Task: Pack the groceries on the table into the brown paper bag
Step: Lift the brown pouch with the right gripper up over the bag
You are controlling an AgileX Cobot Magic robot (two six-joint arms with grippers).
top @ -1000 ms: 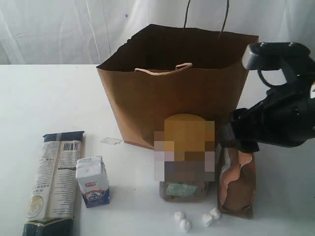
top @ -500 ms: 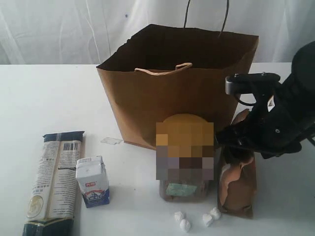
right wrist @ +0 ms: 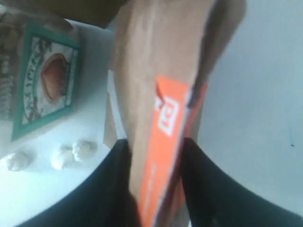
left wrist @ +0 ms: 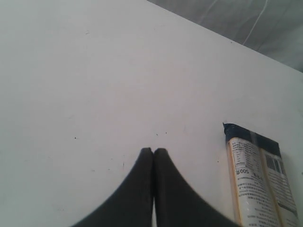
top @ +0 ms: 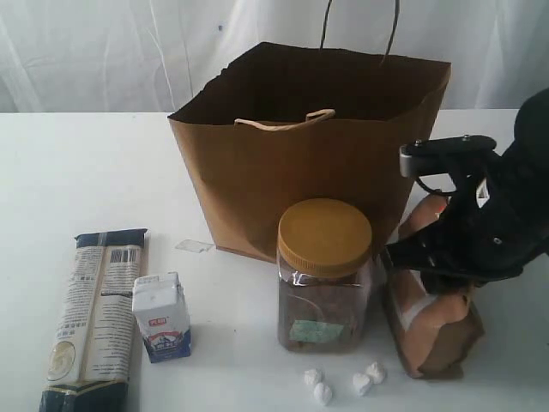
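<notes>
The brown paper bag (top: 309,146) stands open at the back of the table (top: 69,172). In front of it stands the yellow-lidded clear jar (top: 324,275). My right gripper (top: 426,264) is shut on the brown-orange pouch (top: 433,330), which tilts beside the jar; the right wrist view shows the pouch (right wrist: 161,109) clamped between the jaws of the right gripper (right wrist: 156,142). The pasta packet (top: 94,318) and white carton (top: 161,316) lie at the front left. Small white wrapped pieces (top: 322,386) sit before the jar. My left gripper (left wrist: 153,151) is shut and empty over the table (left wrist: 94,71), near the pasta packet (left wrist: 258,179). Can and bottle are out of view.
A small clear scrap (top: 195,246) lies by the bag's front left corner. The jar's label (right wrist: 45,80) and white pieces (right wrist: 71,151) lie close beside the held pouch. A white curtain hangs behind the table.
My right arm came down over the pouch and took hold of it. The pouch has gone from upright to tilted, its lower end swung to the right.
</notes>
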